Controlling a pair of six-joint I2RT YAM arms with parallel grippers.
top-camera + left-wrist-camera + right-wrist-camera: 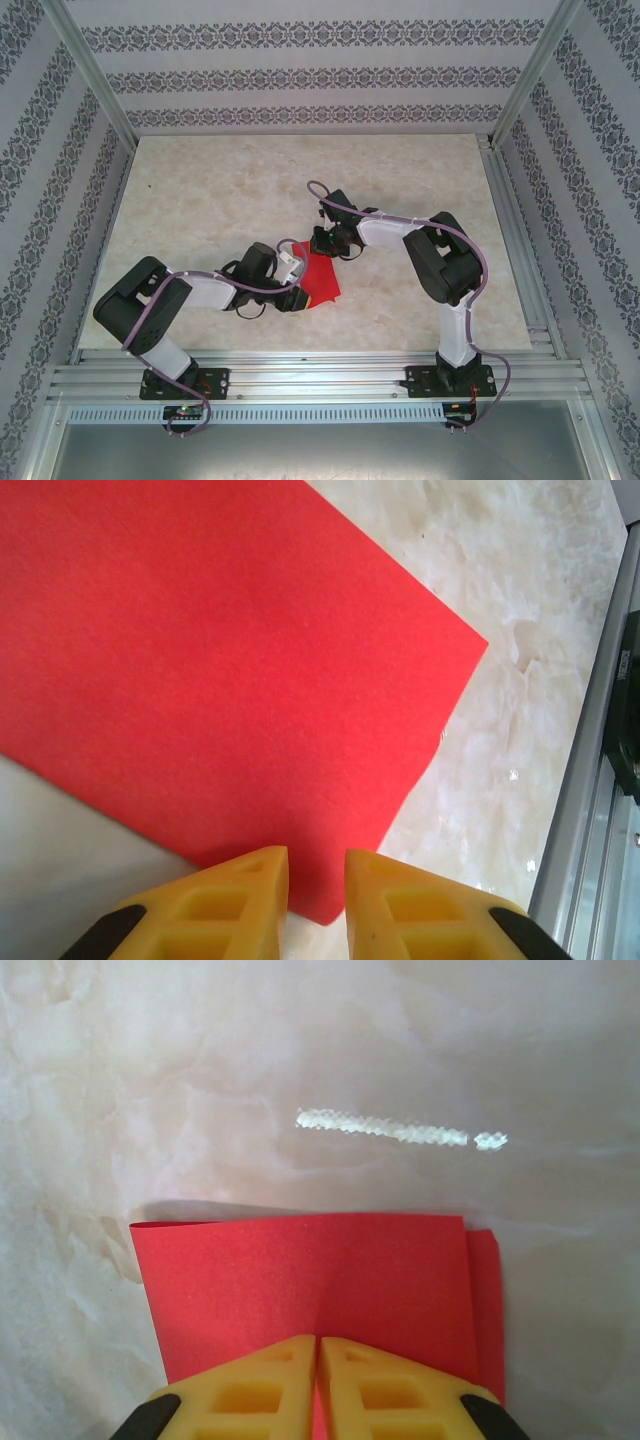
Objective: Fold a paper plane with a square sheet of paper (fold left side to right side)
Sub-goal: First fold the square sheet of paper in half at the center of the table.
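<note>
Wallpaper (300, 40) in grey patterned bands closes in a pale, marble-veined tabletop (200, 200) with a soft sheen. Near its middle, between the two arms, lies the red paper (322, 282) (220, 660) (320, 1270). It is thin, matt and faintly grainy, with straight edges and sharp corners.

From the right wrist it shows as two layers. The upper one stops just short, so a narrow strip of the lower one shows along one side.

The right claw (318, 1340) (322, 250) is yellow plastic wedges with hollow cells. Its fingers are pressed together, tips on the upper layer; whether they pinch it I cannot tell. The left claw (317, 865) (296, 270), of the same yellow, stands slightly apart at a corner of the paper, which reaches into the gap.
</note>
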